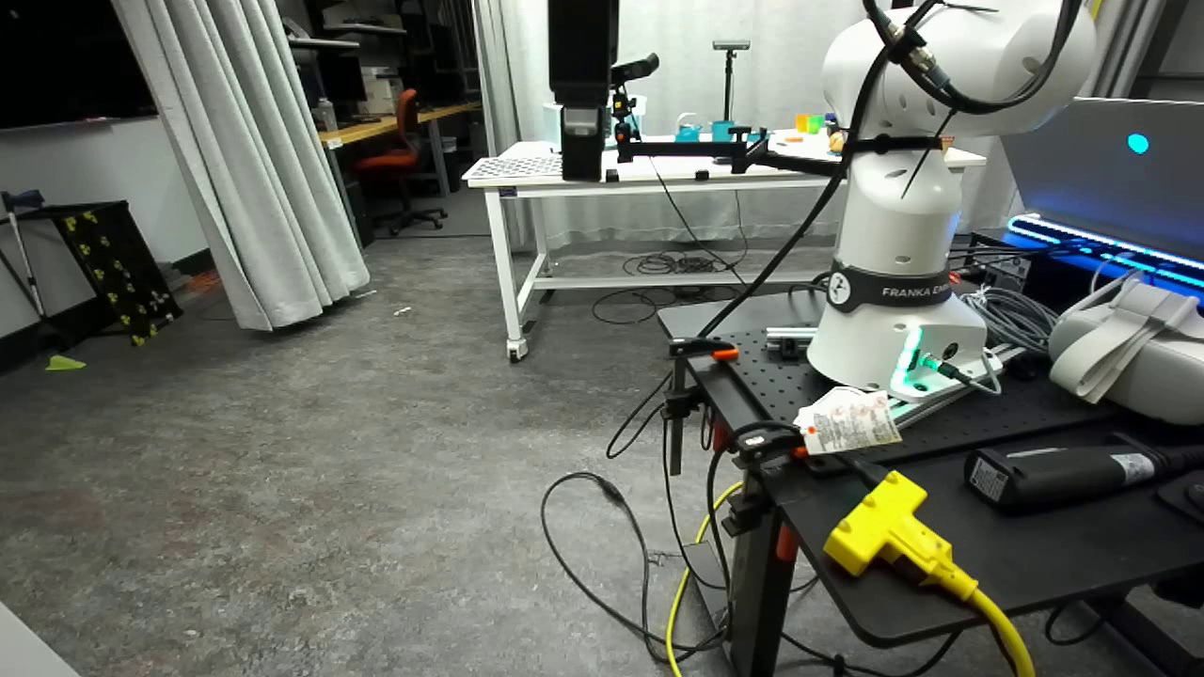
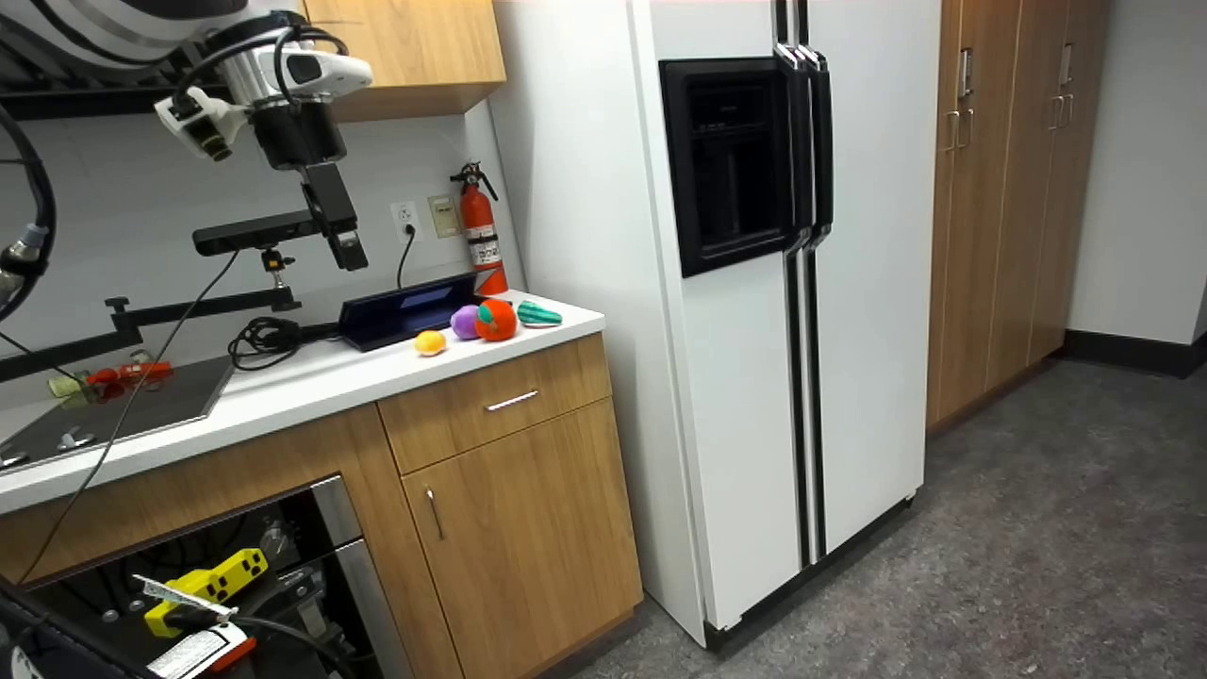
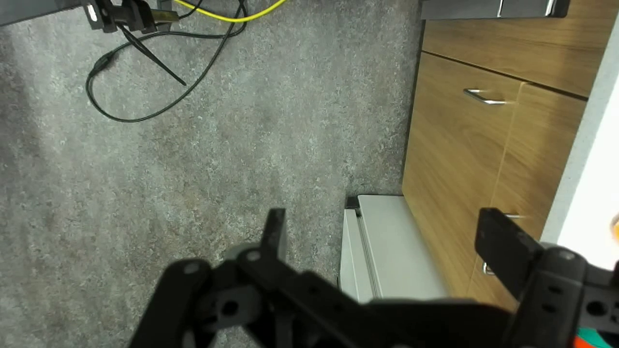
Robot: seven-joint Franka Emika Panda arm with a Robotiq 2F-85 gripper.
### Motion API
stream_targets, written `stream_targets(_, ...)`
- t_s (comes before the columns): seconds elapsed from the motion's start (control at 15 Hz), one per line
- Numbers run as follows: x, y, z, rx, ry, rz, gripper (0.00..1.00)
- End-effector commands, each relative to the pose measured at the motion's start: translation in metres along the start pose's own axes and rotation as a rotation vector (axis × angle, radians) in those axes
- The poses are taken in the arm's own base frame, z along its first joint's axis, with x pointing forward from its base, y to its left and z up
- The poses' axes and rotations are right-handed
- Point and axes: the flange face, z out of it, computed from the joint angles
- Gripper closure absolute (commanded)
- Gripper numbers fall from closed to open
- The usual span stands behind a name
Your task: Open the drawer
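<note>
A wood-fronted drawer (image 2: 467, 405) is seen closed beneath a white counter (image 2: 316, 372), set directly above a cabinet door (image 2: 533, 528) and fitted with a slim silver handle (image 2: 512, 401). The end effector (image 3: 382, 215) is held aloft and well apart from the drawer, its two black fingers (image 3: 503, 246) spread wide; gray floor (image 3: 242, 159) and cabinet fronts are framed between them. In the wrist view, the handle is partly covered by one of the fingers. In an exterior view, the end effector is angled downward.

On the counter, a yellow item (image 2: 430, 342), a purple item (image 2: 464, 322), a red-and-green item (image 2: 496, 322) and a green striped item (image 2: 538, 314) are grouped near the end beside a white refrigerator (image 2: 735, 377). A dark blue tray-shaped item (image 2: 405, 316) is set behind them, near a coiled black cable (image 2: 264, 341). A red fire extinguisher (image 2: 483, 231) is placed by the wall, and a dark cooktop (image 2: 189, 396) is fitted toward the opposite end. In an exterior view, the white robot arm (image 1: 898, 216) is flanked by a laptop (image 1: 1119, 179) and a white headset (image 1: 1133, 353).
</note>
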Motion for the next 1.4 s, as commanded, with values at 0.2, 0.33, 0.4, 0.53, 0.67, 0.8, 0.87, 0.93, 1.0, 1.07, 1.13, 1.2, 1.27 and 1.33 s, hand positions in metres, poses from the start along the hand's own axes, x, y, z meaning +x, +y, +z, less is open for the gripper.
stream_targets(0.2, 0.019, 0.005, 0.025, 0.004, -0.048, -0.005, 0.0)
stream_targets(0.33, 0.037, 0.005, 0.05, 0.005, -0.071, -0.008, 0.0)
stream_targets(0.4, 0.045, 0.004, 0.063, 0.009, -0.079, -0.009, 0.0)
stream_targets(0.53, 0.063, -0.001, 0.092, 0.012, -0.09, -0.01, 0.0)
stream_targets(0.67, 0.079, -0.009, 0.12, 0.017, -0.094, -0.02, 0.02)
stream_targets(0.8, 0.094, -0.022, 0.144, 0.024, -0.1, -0.039, 0.01)
stream_targets(0.87, 0.101, -0.031, 0.155, 0.031, -0.104, -0.048, 0.0)
stream_targets(0.93, 0.107, -0.039, 0.163, 0.038, -0.109, -0.058, 0.0)
stream_targets(1.0, 0.114, -0.052, 0.167, 0.046, -0.114, -0.068, 0.0)
stream_targets(1.07, 0.119, -0.061, 0.172, 0.056, -0.123, -0.076, 0.0)
stream_targets(1.13, 0.123, -0.069, 0.172, 0.063, -0.134, -0.081, 0.0)
stream_targets(1.2, 0.107, -0.05, 0.169, 0.053, -0.131, -0.056, 0.0)
stream_targets(1.27, 0.112, -0.059, 0.172, 0.06, -0.134, -0.063, 0.0)
stream_targets(1.33, 0.115, -0.064, 0.174, 0.064, -0.136, -0.067, 0.0)
